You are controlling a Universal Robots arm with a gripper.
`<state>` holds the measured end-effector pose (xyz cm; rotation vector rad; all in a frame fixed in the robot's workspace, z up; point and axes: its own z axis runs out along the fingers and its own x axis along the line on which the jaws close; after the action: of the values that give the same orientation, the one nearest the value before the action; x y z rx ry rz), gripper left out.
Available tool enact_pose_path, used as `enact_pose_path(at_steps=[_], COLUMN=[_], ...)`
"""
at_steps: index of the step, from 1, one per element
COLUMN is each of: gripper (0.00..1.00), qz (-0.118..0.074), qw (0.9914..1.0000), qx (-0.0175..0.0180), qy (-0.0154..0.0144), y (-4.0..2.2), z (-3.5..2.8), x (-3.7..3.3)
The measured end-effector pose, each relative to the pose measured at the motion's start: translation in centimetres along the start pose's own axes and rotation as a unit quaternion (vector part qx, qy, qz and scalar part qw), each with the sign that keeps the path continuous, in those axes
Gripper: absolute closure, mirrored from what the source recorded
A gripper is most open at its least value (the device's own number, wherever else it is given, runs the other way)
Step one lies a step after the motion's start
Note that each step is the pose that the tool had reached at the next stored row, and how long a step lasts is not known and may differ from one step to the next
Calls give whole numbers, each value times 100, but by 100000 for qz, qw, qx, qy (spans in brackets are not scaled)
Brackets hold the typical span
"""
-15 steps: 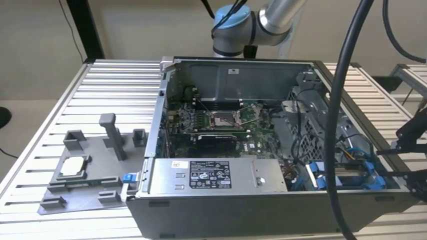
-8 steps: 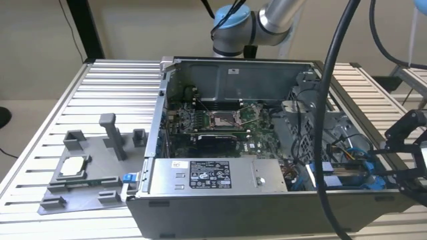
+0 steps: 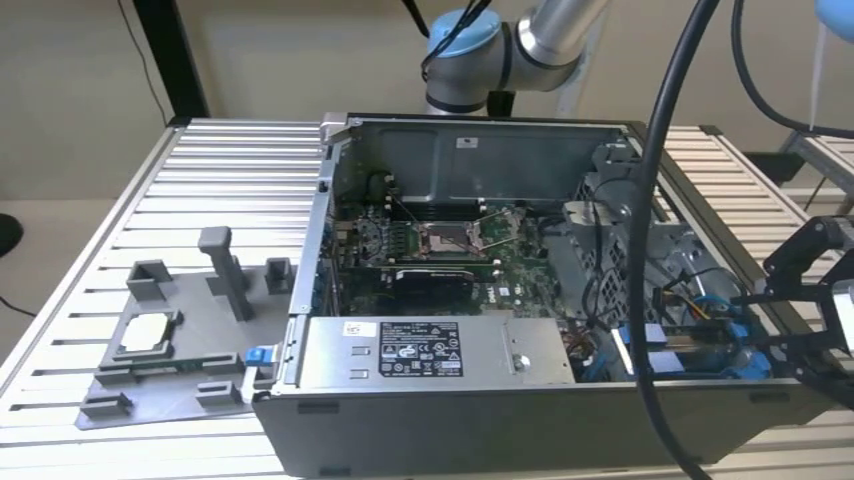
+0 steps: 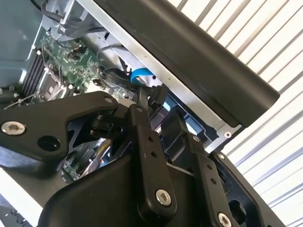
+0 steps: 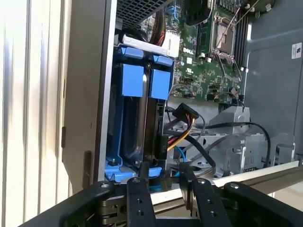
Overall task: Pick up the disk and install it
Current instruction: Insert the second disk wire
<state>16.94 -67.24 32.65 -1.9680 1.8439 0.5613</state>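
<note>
Claw [image 5: 163,176] sits astride the disk [image 5: 159,90] end; loose, not clamped

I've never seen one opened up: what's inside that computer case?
A green circuit board, a grey labelled box, cables and blue brackets. Whatever lies under the box or behind the brackets is covered.

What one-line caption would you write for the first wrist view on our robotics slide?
Gripper at the edge of an open computer case, facing two blue drive brackets, with the motherboard beyond.
</note>
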Motion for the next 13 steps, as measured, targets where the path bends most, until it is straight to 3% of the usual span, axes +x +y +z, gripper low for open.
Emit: enact_pose_path(at_steps=[6, 7, 13], gripper=[0, 100, 100], qz=[-324, -330, -330], qw=[99999, 99999, 99999], qx=[191, 192, 197], qy=[-52, -50, -95], y=[-23, -24, -23], z=[6, 6, 8], x=[6, 6, 6])
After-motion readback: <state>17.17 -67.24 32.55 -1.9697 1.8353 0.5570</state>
